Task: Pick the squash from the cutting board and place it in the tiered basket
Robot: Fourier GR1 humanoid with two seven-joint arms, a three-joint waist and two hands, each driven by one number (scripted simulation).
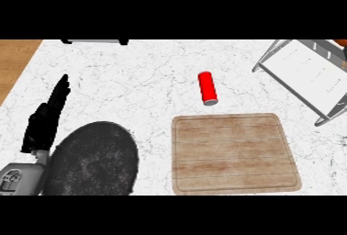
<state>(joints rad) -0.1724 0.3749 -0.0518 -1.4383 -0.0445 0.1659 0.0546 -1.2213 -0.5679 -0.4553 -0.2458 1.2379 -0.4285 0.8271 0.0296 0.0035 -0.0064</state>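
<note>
The wooden cutting board (234,153) lies at the centre right with nothing on it. No squash shows on the counter. The grey wire tiered basket (308,75) stands at the upper right, and a small orange patch (341,42) peeks in at the picture's edge above it; what it is I cannot tell. My left hand (46,117) stands at the far left with straight fingers pointing up, open and holding nothing. My right hand is out of view.
A red cylinder (208,87) lies on its side just above the board. A dark round plate (92,160) sits at the lower left beside my left forearm. A dark object (95,41) shows at the counter's back edge.
</note>
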